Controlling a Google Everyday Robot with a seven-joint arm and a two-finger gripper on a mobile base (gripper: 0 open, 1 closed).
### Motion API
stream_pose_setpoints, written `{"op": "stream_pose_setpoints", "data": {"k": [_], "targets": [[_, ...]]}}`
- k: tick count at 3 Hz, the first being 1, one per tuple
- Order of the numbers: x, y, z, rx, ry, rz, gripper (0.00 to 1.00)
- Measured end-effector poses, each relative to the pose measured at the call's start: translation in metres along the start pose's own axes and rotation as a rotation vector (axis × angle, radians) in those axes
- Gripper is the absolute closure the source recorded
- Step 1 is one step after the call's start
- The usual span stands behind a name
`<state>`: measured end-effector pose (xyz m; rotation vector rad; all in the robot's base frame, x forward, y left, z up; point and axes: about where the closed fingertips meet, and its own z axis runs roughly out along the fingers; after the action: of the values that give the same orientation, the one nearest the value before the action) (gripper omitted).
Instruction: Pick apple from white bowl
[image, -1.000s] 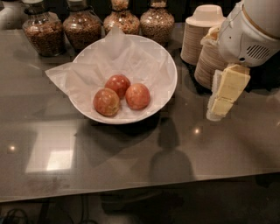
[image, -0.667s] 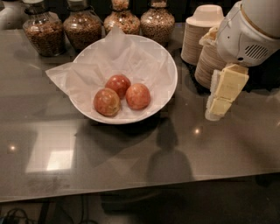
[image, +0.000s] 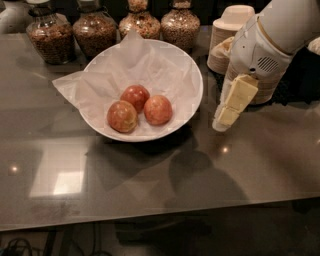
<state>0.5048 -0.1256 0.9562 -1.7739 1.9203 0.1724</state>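
The gripper (image: 224, 119) hangs just right of the white bowl (image: 196, 102). Its arm (image: 285, 25) runs off the top-right corner and hides much of the stacked paper bowls (image: 230, 20) behind it. The jars (image: 95, 32) beyond the white bowl are cut off by the top edge.

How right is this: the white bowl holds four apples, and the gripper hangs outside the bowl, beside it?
Wrong in one point: the camera view shows three apples in the white bowl, not four: the pinkish-red apple, a mottled apple and a darker apple. The gripper hangs outside the bowl, beside it.
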Motion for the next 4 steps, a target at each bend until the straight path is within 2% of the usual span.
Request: {"op": "stream_pose_setpoints", "data": {"k": [1, 2, 3, 4], "targets": [[-0.020, -0.015, 0.024, -0.028, -0.070, -0.038, 0.00], [-0.039, -0.024, 0.036, -0.045, -0.110, -0.087, 0.19], [-0.050, -0.028, 0.043, -0.054, -0.129, -0.115, 0.28], [-0.057, -0.031, 0.046, -0.059, -0.139, -0.137, 0.27]]}}
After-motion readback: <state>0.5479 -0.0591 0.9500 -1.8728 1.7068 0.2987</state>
